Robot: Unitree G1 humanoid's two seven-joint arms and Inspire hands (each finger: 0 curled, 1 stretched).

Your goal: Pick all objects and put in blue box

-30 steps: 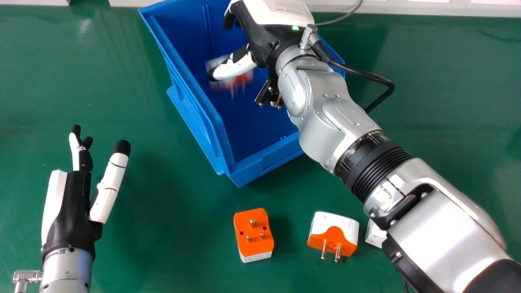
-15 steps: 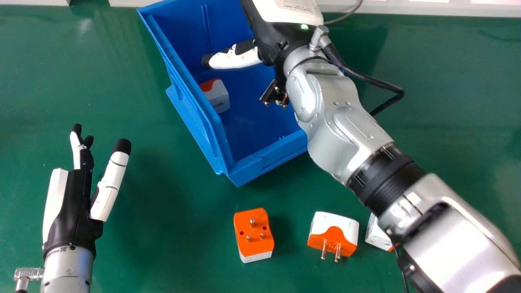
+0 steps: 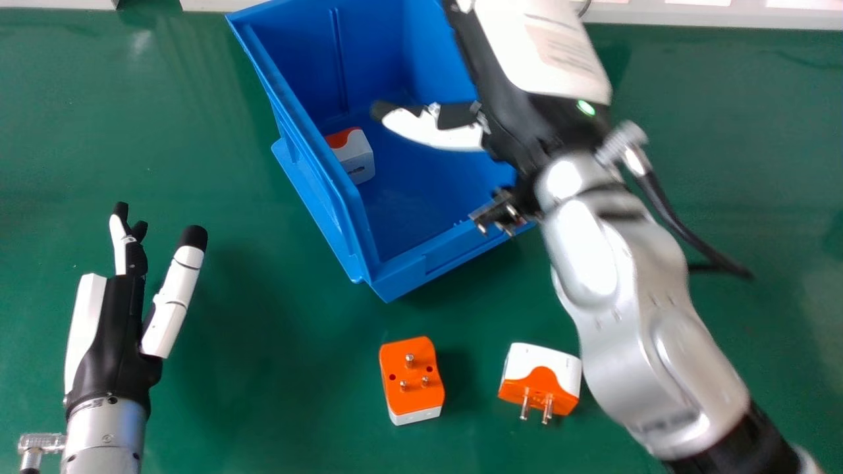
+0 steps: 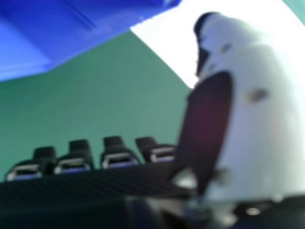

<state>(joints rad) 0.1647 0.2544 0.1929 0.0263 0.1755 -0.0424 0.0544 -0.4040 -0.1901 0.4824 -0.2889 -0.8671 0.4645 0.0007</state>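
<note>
A green table (image 3: 276,408) bears an orange-topped, three-pinned adapter (image 3: 415,395), the right hand (image 3: 520,105) with fingers (image 4: 80,155) released

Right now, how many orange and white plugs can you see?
3: one plug in the blue box, a second plug on the table, and a third plug to its right, beside the right arm. The arm may hide more.

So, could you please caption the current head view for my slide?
Right hand above a blue box with one adapter inside; two more adapters visible on the green table.
</note>
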